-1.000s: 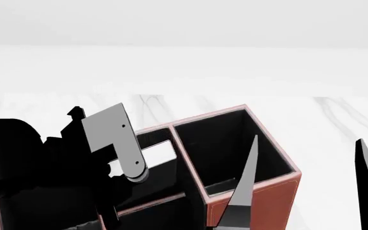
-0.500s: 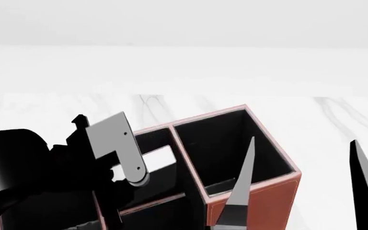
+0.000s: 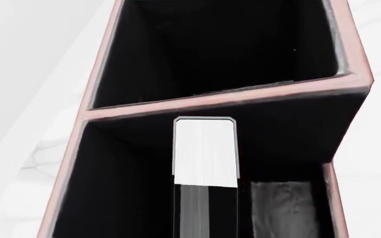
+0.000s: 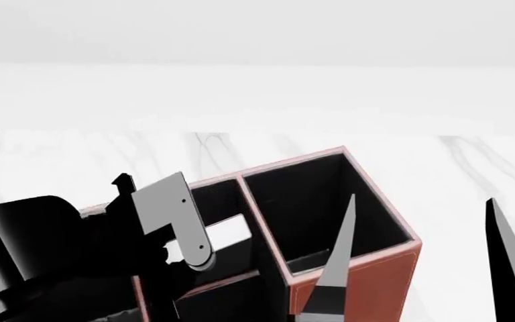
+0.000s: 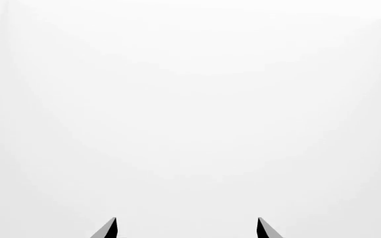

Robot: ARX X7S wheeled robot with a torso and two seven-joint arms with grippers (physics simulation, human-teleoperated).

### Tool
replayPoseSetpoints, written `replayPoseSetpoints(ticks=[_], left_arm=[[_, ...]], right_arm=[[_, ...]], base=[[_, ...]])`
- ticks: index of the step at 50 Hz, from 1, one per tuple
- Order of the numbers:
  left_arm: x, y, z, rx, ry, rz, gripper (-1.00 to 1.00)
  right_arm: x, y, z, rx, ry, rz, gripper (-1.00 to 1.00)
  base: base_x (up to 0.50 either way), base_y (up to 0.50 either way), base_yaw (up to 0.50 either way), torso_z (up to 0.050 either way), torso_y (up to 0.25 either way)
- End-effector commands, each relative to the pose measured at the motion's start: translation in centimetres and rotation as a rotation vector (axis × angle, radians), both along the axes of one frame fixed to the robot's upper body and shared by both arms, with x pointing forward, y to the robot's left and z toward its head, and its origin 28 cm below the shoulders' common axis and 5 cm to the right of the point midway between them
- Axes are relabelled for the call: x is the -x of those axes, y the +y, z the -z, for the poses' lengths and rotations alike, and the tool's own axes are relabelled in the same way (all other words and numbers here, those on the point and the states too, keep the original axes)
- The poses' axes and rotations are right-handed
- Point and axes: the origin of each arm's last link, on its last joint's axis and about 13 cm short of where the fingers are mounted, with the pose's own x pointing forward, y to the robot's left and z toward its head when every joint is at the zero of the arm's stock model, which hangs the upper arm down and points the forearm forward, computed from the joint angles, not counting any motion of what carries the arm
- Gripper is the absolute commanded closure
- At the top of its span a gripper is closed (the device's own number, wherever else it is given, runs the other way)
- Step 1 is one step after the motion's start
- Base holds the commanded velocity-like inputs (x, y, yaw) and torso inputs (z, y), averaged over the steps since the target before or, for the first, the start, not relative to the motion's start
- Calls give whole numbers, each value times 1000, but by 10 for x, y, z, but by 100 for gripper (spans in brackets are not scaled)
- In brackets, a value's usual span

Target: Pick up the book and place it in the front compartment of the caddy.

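**Book standing inside the caddy**

Left wrist view: the book (image 3: 206,148) stands white page edge up in a black-lined cell of the caddy (image 3: 220,101), just beside a pink-rimmed partition. Whether the left gripper has hold of it, I cannot tell.

Head view: the left gripper (image 4: 163,248) hangs over the caddy (image 4: 365,282); its fingers are hidden.

Right wrist view: the right gripper (image 5: 186,229) is spread wide, holding nothing.

I'm looking at a bare simulated desk setup: a white marble tabletop (image 4: 472,168) with grey veins, a leather-look desk caddy (image 4: 365,282) on it, blank pale wall (image 4: 257,33) behind.
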Motion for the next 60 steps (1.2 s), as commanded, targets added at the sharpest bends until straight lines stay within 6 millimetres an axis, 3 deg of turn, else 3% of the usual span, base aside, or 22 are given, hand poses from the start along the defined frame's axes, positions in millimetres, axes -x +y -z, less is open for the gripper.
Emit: replayPoseSetpoints(ticks=[1, 26, 27, 50, 60], left_arm=[[-9, -6, 3, 5, -12, 5, 100], [-12, -3, 12, -11, 3, -21, 100], [-11, -4, 10, -11, 4, -21, -100], [-8, -4, 5, -6, -8, -23, -100], [6, -4, -1, 109, -100, -84, -100]], right_arm=[[-2, 0, -3, -16, -13, -24, -100], [-3, 0, -2, -15, -12, -25, -100], [-3, 0, -2, -15, -12, -25, -100], [-2, 1, -3, -14, -17, -28, -100], [0, 1, -4, -17, -21, -29, -100]], base=[[0, 0, 0, 0, 0], [0, 0, 0, 0, 1], [0, 0, 0, 0, 0], [0, 0, 0, 0, 0], [0, 0, 0, 0, 0]])
